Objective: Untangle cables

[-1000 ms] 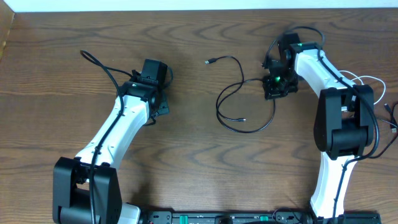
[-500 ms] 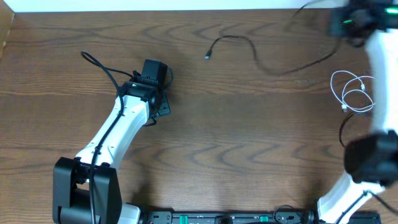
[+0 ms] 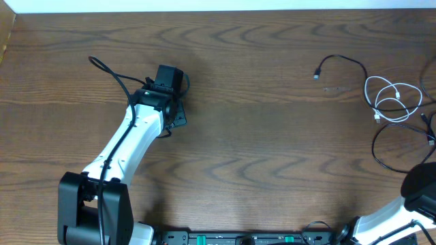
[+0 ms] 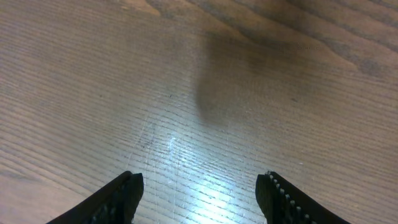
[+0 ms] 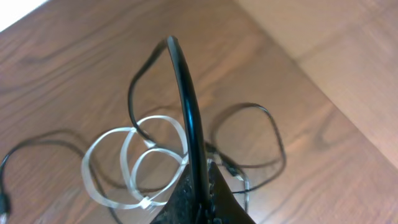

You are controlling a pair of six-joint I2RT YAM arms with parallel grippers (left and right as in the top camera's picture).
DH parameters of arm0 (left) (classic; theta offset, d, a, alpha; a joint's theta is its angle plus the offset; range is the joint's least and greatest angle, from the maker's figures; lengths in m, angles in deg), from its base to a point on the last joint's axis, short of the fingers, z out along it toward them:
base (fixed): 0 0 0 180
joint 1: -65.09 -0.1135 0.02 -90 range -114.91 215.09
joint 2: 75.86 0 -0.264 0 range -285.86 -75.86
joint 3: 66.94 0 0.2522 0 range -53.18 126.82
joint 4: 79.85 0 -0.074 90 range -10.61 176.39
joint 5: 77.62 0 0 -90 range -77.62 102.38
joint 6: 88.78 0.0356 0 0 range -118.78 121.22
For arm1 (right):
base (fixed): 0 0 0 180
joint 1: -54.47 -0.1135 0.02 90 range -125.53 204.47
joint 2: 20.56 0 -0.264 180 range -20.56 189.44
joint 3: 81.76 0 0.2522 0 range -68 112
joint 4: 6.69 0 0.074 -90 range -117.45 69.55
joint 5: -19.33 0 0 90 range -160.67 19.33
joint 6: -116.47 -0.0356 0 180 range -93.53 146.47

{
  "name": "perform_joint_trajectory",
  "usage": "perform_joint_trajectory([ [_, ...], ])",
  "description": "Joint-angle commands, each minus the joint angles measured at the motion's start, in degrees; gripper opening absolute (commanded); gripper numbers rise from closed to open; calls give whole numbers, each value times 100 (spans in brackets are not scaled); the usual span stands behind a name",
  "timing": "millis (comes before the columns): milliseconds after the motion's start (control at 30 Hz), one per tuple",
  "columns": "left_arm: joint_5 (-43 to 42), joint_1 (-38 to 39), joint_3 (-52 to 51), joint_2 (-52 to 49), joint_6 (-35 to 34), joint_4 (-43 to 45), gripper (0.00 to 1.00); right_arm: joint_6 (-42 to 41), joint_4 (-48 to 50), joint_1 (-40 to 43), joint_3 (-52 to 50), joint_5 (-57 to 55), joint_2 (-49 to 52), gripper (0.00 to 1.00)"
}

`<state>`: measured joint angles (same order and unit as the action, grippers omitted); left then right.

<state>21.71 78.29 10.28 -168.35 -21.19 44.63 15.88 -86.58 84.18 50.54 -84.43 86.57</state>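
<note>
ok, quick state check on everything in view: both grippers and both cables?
left gripper: open, holding nothing.
right gripper: shut on black cable.
black cable: pinched, arching up out of the right gripper; its loops cross the white cable.
white cable: loosely coiled, lying on the table, not gripped.

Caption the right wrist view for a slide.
Right gripper shut on the black cable, the looped white cable lying on the wooden table below.
</note>
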Motion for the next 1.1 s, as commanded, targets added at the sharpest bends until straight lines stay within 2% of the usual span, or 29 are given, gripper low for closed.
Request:
perform_joint_trajectory([
  [0,11,-24,52,-11,31,-20,63,-485,90,328,15,-214,-61,1],
  [133,11,-24,52,-11,28,-17,63,-428,232,514,15,-44,-61,1],
  [300,11,-24,52,-11,28,-15,63,278,238,516,13,1182,-61,2],
  [333,11,-24,52,-11,28,-17,63,400,223,509,13,1370,-61,11],
  [400,11,-24,52,-11,28,-20,63,597,140,485,13,1729,-61,54],
  [433,11,-24,52,-11,28,-17,63,645,90,479,13,1801,-61,66],
  [500,11,-24,52,-11,28,-20,63,643,-9,461,13,1882,-61,78],
  [600,11,-24,52,-11,28,-17,63,708,-149,442,11,2020,-61,81],
  [733,11,-24,52,-11,31,2,63,1338,-439,382,-22,2848,-61,82],
  [967,37,-26,61,15,37,411,63,2258,-728,24,-455,3650,-59,93],
  [1033,39,-26,74,63,39,595,69,2337,-625,-155,-754,3644,-59,99],
  [1067,37,-26,81,94,39,673,72,2337,-560,-240,-896,3641,-57,99],
])
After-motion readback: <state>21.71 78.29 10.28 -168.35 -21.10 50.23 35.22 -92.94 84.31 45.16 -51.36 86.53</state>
